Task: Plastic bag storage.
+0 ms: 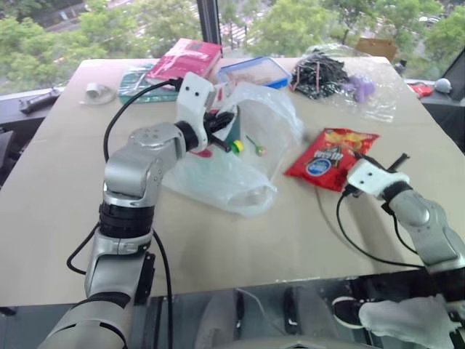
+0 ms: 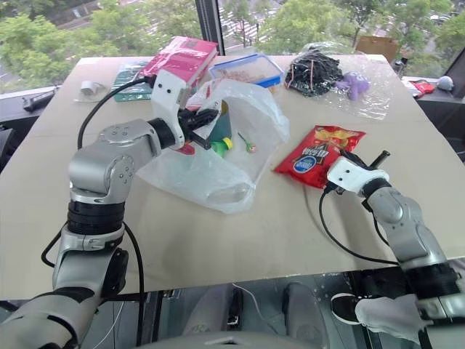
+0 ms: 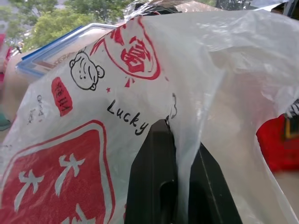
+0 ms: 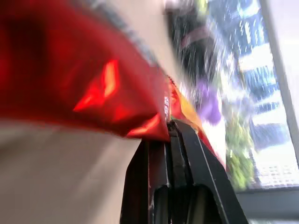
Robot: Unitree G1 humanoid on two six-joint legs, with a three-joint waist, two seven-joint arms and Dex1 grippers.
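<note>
Left wrist view: my left gripper [image 3: 174,135] jaws pinch the crinkly white red-printed plastic bag [image 3: 140,84]; right gripper [image 4: 169,133] jaws clench the red foil snack packet [image 4: 93,79].

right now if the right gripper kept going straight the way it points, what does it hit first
The red snack packet: the right gripper is shut on its near corner already. Pushed straight on, it would shove that packet toward the white plastic bag, though the depth between them is unclear.

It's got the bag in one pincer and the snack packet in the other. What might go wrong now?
The left pincer pinches only a thin fold of the bag, which might tear or slip free. The right pincer grips just the packet's corner, so the packet may drop or swing. The bag's mouth looks slack, so the packet may snag on it.
</note>
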